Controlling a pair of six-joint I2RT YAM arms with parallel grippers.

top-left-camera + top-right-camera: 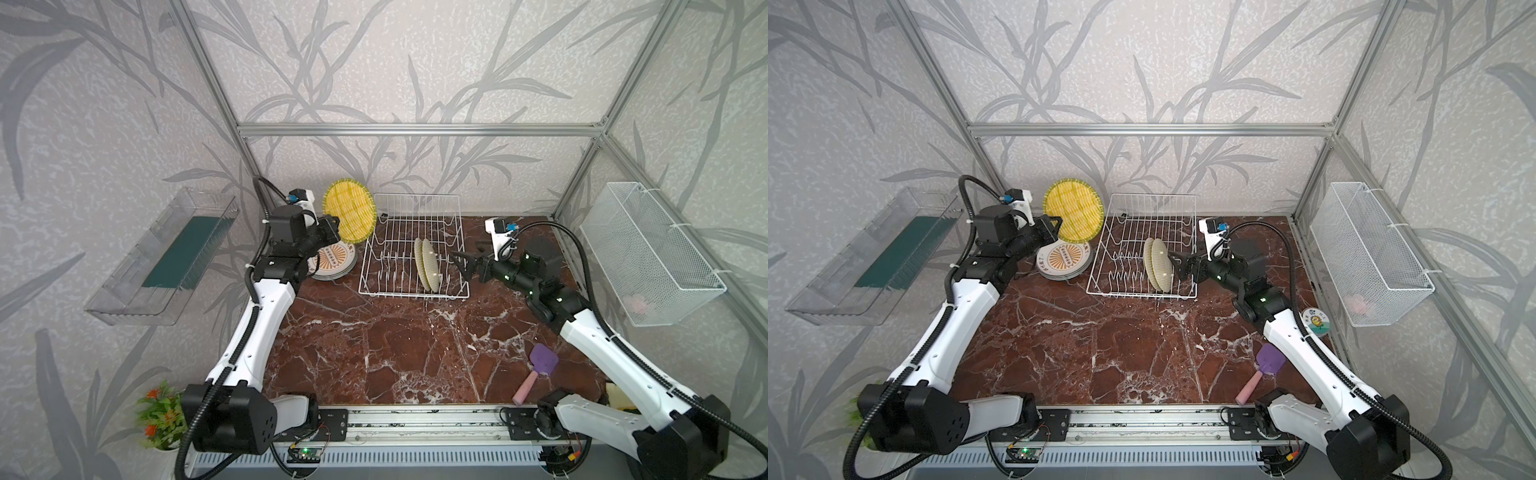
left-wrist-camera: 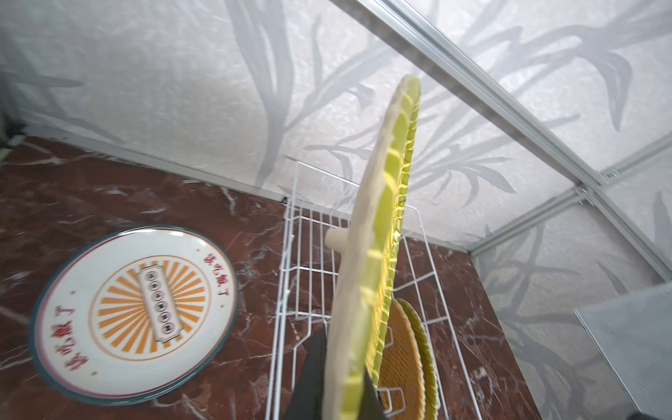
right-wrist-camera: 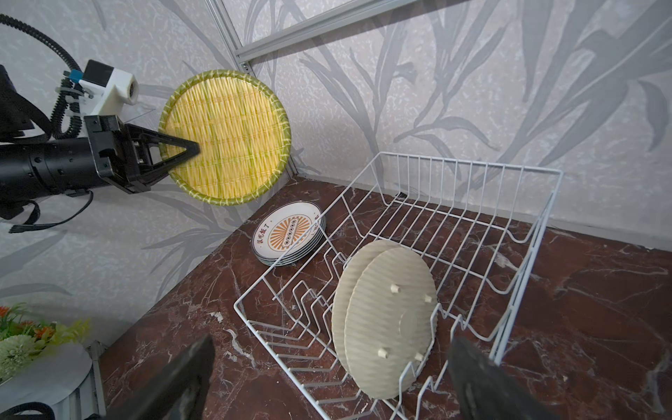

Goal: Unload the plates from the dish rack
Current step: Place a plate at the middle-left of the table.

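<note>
Gripping one yellow woven plate (image 1: 350, 215) by its rim in the closed left gripper (image 1: 332, 232), holding it upright in the air at upper left of centre in both top views. Keeping the right gripper (image 1: 459, 264) spread wide and empty, just right of the dish rack (image 1: 413, 296). Judging the unloading well past halfway: seeing the stack of sunburst plates (image 1: 336, 266) lying flat left of the rack, leaving two woven plates (image 1: 428, 264) standing between the tines. Working over a dark red marble table (image 1: 395, 353), inside an aluminium frame (image 1: 415, 129) against grey leaf-patterned wallpaper (image 1: 415, 62).
</note>
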